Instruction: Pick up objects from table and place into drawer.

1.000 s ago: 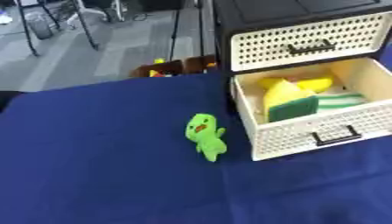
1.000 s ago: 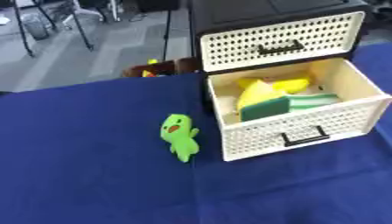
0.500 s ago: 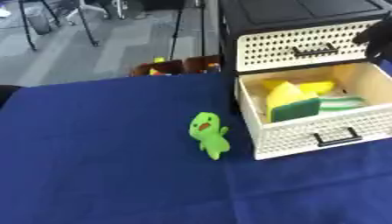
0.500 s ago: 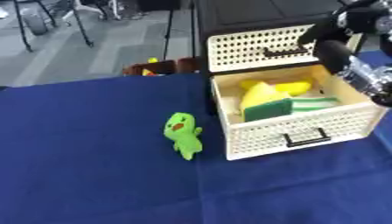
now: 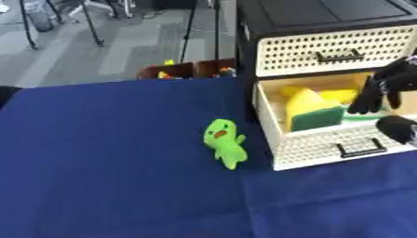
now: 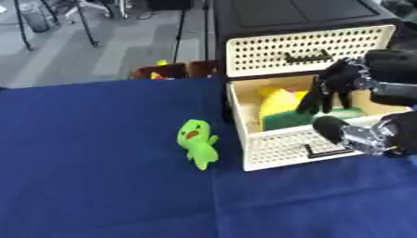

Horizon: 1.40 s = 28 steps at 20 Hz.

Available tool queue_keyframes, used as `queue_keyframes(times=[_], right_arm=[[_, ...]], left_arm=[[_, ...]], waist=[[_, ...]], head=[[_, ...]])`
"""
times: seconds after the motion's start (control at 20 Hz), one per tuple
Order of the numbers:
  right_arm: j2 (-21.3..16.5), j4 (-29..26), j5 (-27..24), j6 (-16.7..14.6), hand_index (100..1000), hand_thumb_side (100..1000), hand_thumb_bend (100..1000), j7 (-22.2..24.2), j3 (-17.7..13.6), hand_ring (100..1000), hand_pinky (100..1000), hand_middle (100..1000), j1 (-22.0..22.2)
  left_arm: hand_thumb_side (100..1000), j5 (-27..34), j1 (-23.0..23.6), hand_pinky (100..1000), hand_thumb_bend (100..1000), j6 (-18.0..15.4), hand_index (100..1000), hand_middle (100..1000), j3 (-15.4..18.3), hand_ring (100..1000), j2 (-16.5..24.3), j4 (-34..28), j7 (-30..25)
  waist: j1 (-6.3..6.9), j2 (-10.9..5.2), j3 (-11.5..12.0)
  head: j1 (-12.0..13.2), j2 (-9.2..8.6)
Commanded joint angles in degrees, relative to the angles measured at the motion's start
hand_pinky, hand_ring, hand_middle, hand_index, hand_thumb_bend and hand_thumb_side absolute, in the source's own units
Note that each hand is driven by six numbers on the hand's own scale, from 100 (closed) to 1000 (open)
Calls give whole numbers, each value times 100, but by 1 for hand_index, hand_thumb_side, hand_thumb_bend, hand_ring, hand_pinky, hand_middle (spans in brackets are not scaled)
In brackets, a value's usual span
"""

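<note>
- Table: blue cloth, bearing a drawer unit at the far right.
- Drawer: lower one, pulled open; holds yellow items and a green sponge.
- Toy: green, soft, lying on the cloth just left of the drawer front, untouched.
- Right hand: over the open drawer, fingers hanging relaxed and apart, holding nothing.
- Left hand: not in view.
- Step, as judged: between placements, with the toy yet to be fetched.
- Next move calls for: swinging the hand left and down over the toy, then closing round its body.
</note>
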Motion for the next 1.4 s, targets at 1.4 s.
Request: queue_keyframes(times=[1.4], right_arm=[[7,-57,171,1880,847,1000,244,942,325,655,411,716,1183]], left_arm=[[875,-43,223,448,378,183,802,630,160,610,-337,-99,5]], waist=[[45,107,-45]], head=[[-108,-224]])
